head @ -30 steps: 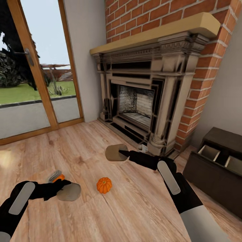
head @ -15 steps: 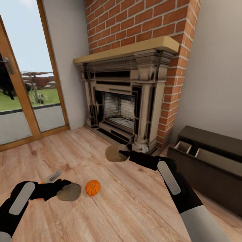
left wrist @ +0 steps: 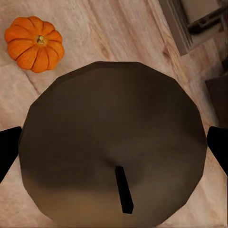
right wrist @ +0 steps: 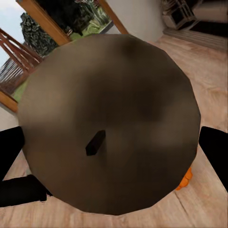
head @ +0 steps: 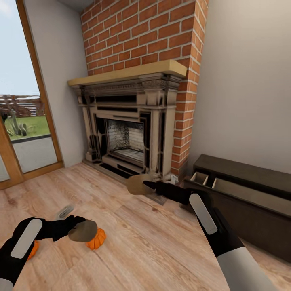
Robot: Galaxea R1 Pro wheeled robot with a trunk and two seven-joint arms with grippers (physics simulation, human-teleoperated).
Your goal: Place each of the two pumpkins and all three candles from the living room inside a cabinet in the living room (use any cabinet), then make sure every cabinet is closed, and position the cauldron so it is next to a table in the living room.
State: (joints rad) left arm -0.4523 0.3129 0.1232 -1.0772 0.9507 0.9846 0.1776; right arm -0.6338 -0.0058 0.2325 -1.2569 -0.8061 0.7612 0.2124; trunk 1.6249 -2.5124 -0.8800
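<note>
Wooden floor (head: 161,250) lies beneath both outstretched arms, each gripper clasping 1 candle.

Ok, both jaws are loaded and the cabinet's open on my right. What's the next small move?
Probably roll the base toward the cabinet and bring the right gripper over its open compartment. The right candle and left candle are both clamped, so no pumpkin can be picked off the floor until one candle is unloaded, and that compartment lies nearest the right arm.

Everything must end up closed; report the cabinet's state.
Open: the cabinet beside the fireplace shows pale inner compartments along its top front.
</note>
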